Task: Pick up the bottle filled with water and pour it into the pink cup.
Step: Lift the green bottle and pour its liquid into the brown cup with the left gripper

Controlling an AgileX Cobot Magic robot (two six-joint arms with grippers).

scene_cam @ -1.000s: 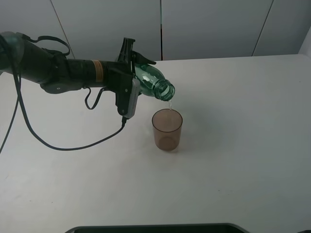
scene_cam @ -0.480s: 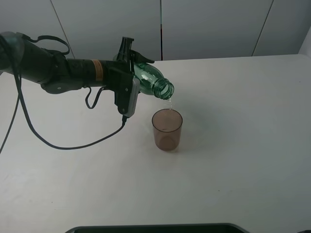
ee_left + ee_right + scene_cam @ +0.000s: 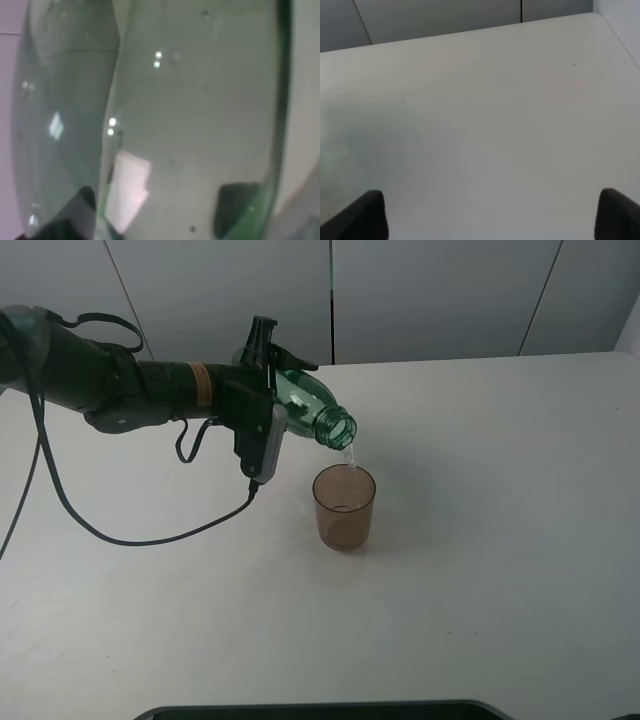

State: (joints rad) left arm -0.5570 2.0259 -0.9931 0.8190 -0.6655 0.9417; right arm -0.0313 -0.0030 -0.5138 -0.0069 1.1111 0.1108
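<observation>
My left gripper (image 3: 266, 378) is shut on the green-tinted bottle (image 3: 312, 408) and holds it tipped on its side, mouth down to the right. A thin stream of water falls from the mouth into the pink cup (image 3: 344, 506), which stands upright on the white table just below. The cup holds some water. In the left wrist view the bottle's clear green wall (image 3: 165, 120) fills the picture, with dark fingertips (image 3: 235, 202) showing at its edge. My right gripper (image 3: 490, 212) is open over bare table, away from both; it is out of the exterior high view.
The white table (image 3: 500, 540) stretches around the cup. A black cable (image 3: 120, 535) loops from the left arm across the table's left side. A dark edge (image 3: 320, 710) runs along the front. Grey wall panels stand behind.
The bottle has tipped slightly further and its mouth has shifted a little down and to the left. Water keeps running into the cup. The cup has not moved.
</observation>
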